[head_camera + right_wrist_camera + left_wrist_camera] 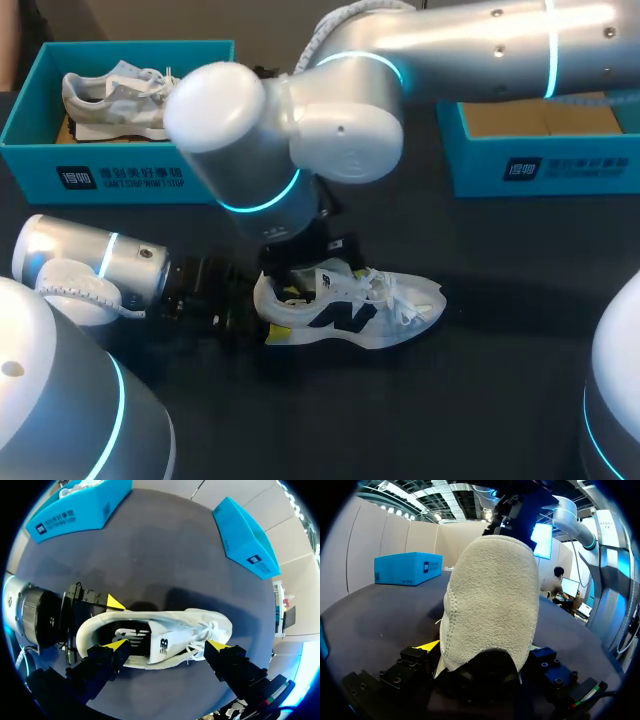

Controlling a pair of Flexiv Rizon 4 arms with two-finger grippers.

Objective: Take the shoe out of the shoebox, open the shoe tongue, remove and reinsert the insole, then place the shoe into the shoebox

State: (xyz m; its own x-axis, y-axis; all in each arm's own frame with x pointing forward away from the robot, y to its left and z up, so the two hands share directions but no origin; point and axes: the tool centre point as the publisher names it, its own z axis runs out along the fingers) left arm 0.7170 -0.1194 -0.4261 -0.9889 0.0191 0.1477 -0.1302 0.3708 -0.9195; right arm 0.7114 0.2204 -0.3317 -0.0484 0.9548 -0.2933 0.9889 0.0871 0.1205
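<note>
Dark and matte, the table [500, 380] carried two teal cardboard shoeboxes at its far edge, the left shoebox [120, 175] and the right shoebox [545, 170]. My left arm [95, 265] lay low and level across the table from the left side. Its left pincer [262, 318] was clenched on the heel of a white low-top sneaker [350, 305], a yellow tip against each side.

My right arm [450, 50] stretched in from the far right, bent steeply down at the wrist and hung over the sneaker's collar. The right pincer [166, 645] stood spread wide and released. One yellow tip was at the near rim of the heel opening, the other beside the laces toward the toe.

The sneaker stood upright on its sole in the middle of the table, toe pointing right, outside both shoeboxes. It had a dark letter logo on its side, white laces, a smooth white tongue and a dark lining. In the left wrist view its heel [490, 600] showed as a napped, pale suede patch with a stitched edge.

The left shoebox held a second, grey-and-white sneaker [115, 100]. The right shoebox showed a brown cardboard floor.
</note>
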